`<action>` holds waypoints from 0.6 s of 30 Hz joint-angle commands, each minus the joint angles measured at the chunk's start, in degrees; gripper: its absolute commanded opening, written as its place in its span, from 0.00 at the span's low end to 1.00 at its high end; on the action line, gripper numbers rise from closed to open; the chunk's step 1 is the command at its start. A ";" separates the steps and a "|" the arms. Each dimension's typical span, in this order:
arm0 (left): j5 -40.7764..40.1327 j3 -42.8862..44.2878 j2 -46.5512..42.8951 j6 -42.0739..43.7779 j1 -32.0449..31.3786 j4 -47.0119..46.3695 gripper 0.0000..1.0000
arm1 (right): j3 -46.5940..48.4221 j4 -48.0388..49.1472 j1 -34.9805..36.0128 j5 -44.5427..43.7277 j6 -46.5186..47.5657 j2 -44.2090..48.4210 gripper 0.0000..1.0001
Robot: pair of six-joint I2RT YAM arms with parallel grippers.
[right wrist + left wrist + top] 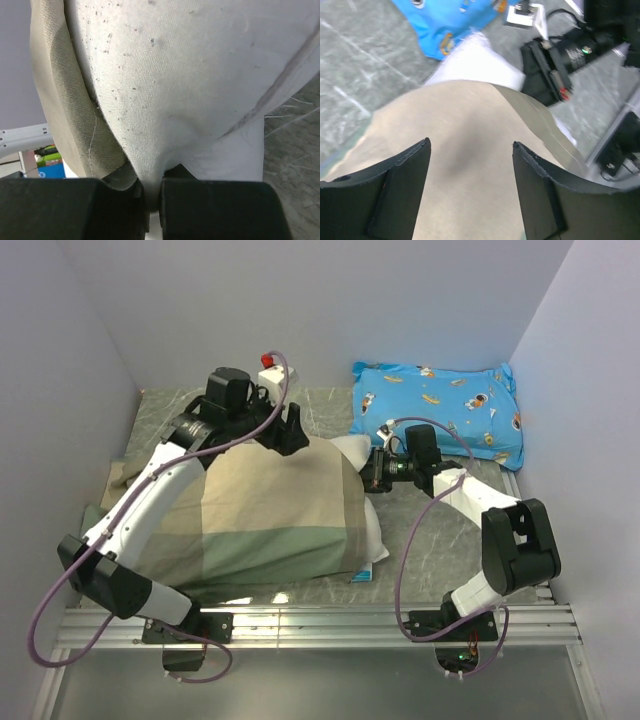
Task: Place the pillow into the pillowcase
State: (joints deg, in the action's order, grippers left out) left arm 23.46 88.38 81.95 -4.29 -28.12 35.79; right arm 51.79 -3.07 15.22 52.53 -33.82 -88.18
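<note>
The pillowcase (pixel 270 510), with tan, olive and green blocks, lies across the table and covers most of the pillow. The white pillow (pixel 366 532) sticks out of its right end. My left gripper (pixel 290 430) hovers over the far top of the pillowcase, open, with only tan fabric (pixel 470 110) showing between its fingers (pixel 405 175). In the left wrist view the pillow's white corner (pixel 475 62) lies beyond the tan cloth. My right gripper (pixel 372 468) is shut on a pinch of the pillow's white fabric (pixel 190 75) at the far right end. The olive pillowcase edge (pixel 55 100) runs beside its left finger.
A bright blue cartoon-print cushion (pixel 435 410) lies at the back right against the wall. A small white part with a red top (pixel 268 365) sits on my left gripper's wrist. Walls close in on both sides, and an aluminium rail (pixel 320 625) runs along the near edge.
</note>
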 commanded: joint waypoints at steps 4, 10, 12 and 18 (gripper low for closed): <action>-4.84 3.37 12.76 -1.06 -0.88 2.17 0.72 | 0.50 -0.71 1.91 0.73 4.03 3.01 0.00; 1.75 8.21 21.66 -5.19 -1.15 -1.49 0.36 | -0.72 -0.36 2.79 1.26 4.56 4.60 0.00; 7.11 10.84 22.46 -6.51 -1.41 -4.75 0.22 | -0.99 1.22 3.32 1.43 3.34 4.51 0.00; 20.36 32.61 30.62 -12.92 -2.03 -11.00 0.00 | 9.25 2.98 3.59 1.35 0.51 0.12 0.00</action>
State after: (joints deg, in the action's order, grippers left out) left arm 32.23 109.19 111.66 -12.62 -28.88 35.86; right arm 52.38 -5.34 17.52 51.77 -31.73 -87.29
